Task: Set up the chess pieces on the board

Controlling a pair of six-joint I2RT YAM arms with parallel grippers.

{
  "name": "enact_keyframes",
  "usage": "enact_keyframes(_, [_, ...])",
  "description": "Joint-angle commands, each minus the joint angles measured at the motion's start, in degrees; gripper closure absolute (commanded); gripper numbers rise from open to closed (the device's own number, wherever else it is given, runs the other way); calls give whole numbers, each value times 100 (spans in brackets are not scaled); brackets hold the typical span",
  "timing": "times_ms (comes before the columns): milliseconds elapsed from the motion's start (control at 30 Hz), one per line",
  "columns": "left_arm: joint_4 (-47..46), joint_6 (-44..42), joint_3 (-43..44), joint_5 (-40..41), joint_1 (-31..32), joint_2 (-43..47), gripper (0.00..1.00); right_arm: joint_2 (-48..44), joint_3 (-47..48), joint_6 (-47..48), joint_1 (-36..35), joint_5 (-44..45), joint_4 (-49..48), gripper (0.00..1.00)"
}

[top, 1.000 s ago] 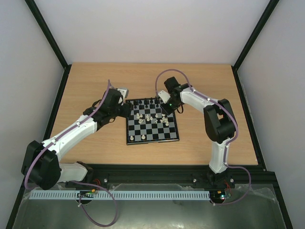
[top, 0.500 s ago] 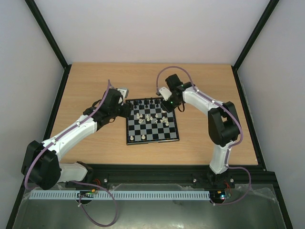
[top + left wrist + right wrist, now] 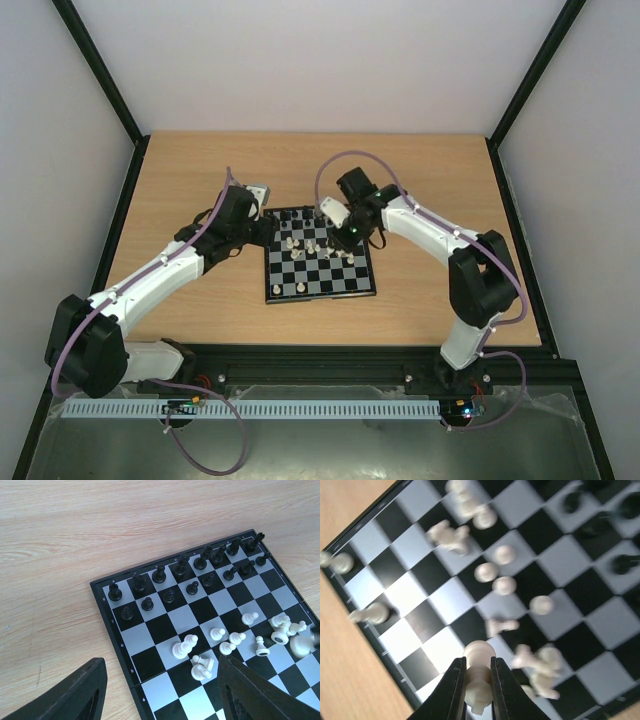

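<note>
Pinching a cream-white chess piece (image 3: 479, 655) between them, the right fingers (image 3: 459, 675) hold it above the small black-and-grey checkered board (image 3: 320, 297) on the wooden desk (image 3: 420, 170); the left fingers (image 3: 245, 687) stand spread wide, straddling the board's edge.

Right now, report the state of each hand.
Left hand: open, holding nothing.
Right hand: closed on a cream-white chess piece.

Matt wooden table (image 3: 200, 170), glossy board (image 3: 155, 628)
</note>
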State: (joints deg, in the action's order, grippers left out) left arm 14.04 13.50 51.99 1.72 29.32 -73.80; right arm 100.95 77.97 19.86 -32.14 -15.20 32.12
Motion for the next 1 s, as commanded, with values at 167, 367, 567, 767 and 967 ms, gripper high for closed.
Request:
enact_keyframes(167, [-42, 4, -61, 66, -5, -13, 38, -400, -799, 706, -1095, 315, 409, 91])
enact_keyframes(367, [-42, 13, -66, 74, -7, -12, 38, -343, -867, 722, -1231, 402, 363, 91])
enact_keyframes(567, [-29, 14, -65, 75, -5, -27, 38, -214, -875, 730, -1246, 324, 365, 90])
enact_keyframes(767, [-24, 18, -65, 86, -6, -37, 38, -98, -914, 757, -1256, 240, 369, 90])
enact_keyframes(967, [-16, 21, -53, 83, -6, -54, 38, -21, -951, 765, -1259, 243, 352, 90])
